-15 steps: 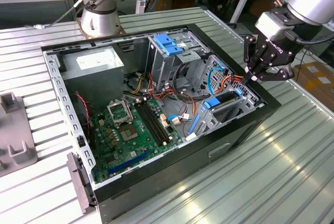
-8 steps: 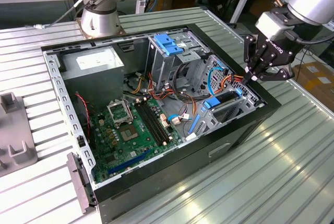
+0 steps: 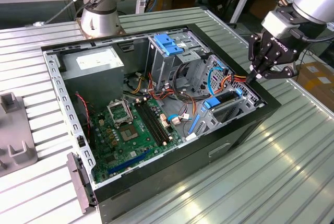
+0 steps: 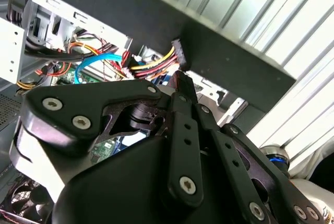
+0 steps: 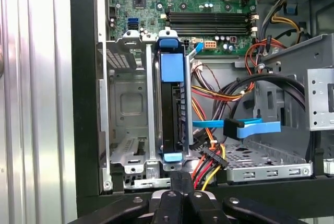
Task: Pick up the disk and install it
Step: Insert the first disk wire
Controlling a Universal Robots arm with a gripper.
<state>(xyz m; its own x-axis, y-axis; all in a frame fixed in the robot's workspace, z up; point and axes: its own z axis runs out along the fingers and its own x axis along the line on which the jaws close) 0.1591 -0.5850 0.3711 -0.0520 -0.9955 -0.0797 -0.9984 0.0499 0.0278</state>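
Your gripper hangs at the computer case's rim, on the exterior view's right, and it carries nothing; its black fingers are drawn narrow, tips together, as you can see in both wrist views. Just beyond those tips, inside the case wall, lies a bundle of red, yellow and black power wires ending in a black connector.

Look beside that bundle in the first wrist view and you find the disk, standing on edge in its metal bay with blue carrier rails at both ends, already seated in the slot. In the exterior view you see it just below the gripper, near the case's corner.

Further from the case wall a flat blue data cable crosses towards the disk. Past the bay lies the green motherboard, and the taller drive cage with a blue bracket stands beside it.
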